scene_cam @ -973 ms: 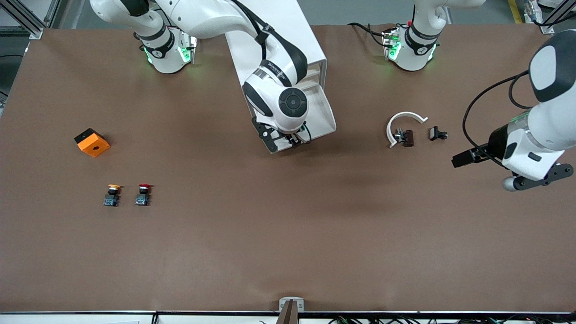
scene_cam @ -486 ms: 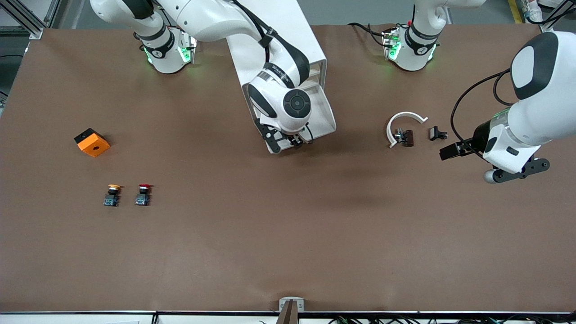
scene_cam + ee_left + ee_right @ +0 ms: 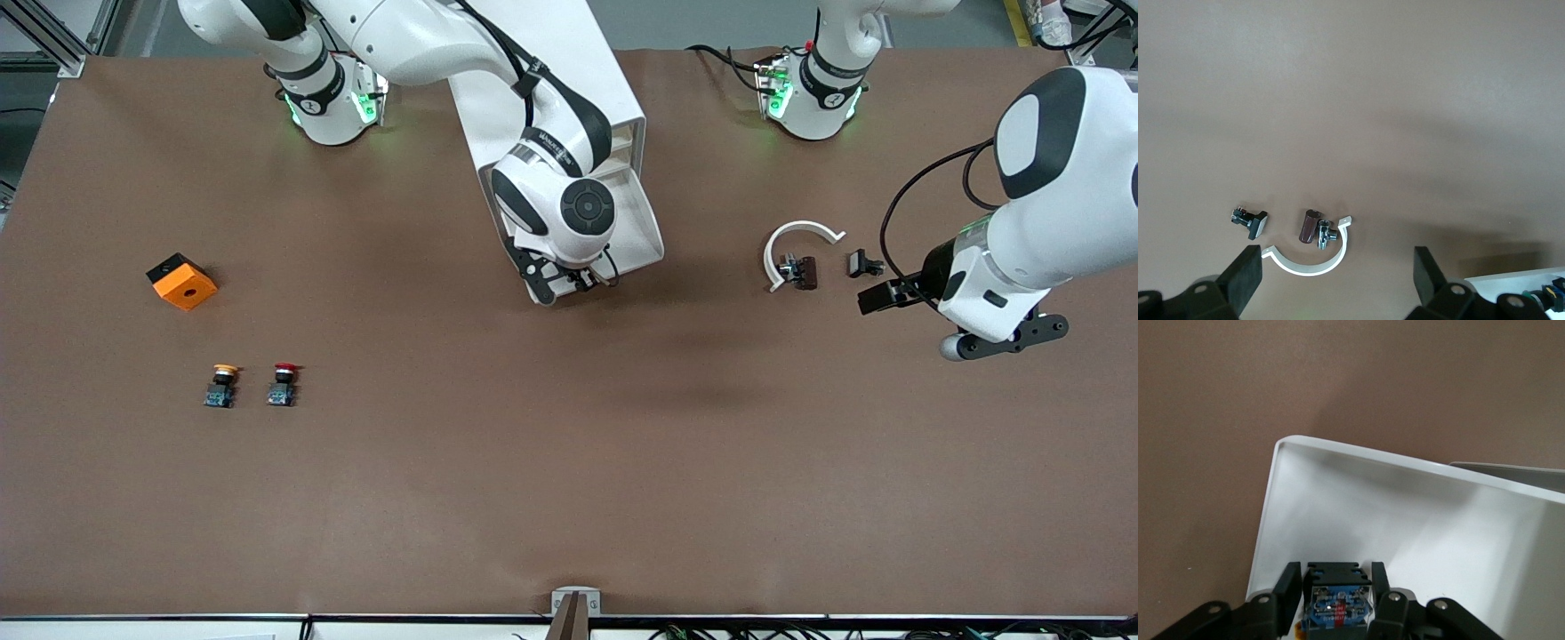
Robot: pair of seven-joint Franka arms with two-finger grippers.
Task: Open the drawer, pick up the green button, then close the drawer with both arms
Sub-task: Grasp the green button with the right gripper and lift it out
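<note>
The white cabinet [image 3: 605, 80] stands at the middle of the table near the arms' bases, with one drawer [image 3: 642, 233] pulled out. My right gripper [image 3: 573, 280] is down in the drawer's front corner. In the right wrist view the right gripper [image 3: 1335, 587] is shut on a button [image 3: 1336, 603] with a black body and blue base, inside the drawer [image 3: 1405, 513]. Its cap is hidden. My left gripper [image 3: 876, 298] is open and empty over the table beside a small black part; in the left wrist view [image 3: 1337, 270] its fingers stand wide apart.
A white half-ring clamp [image 3: 796, 244] with a brown-handled metal piece [image 3: 800, 270] and the small black part [image 3: 862, 263] lie toward the left arm's end. An orange block [image 3: 181, 281], a yellow-capped button [image 3: 220, 385] and a red-capped button [image 3: 283, 384] lie toward the right arm's end.
My left arm has swung in toward the clamp and the middle of the table. My right gripper has barely shifted in the drawer.
</note>
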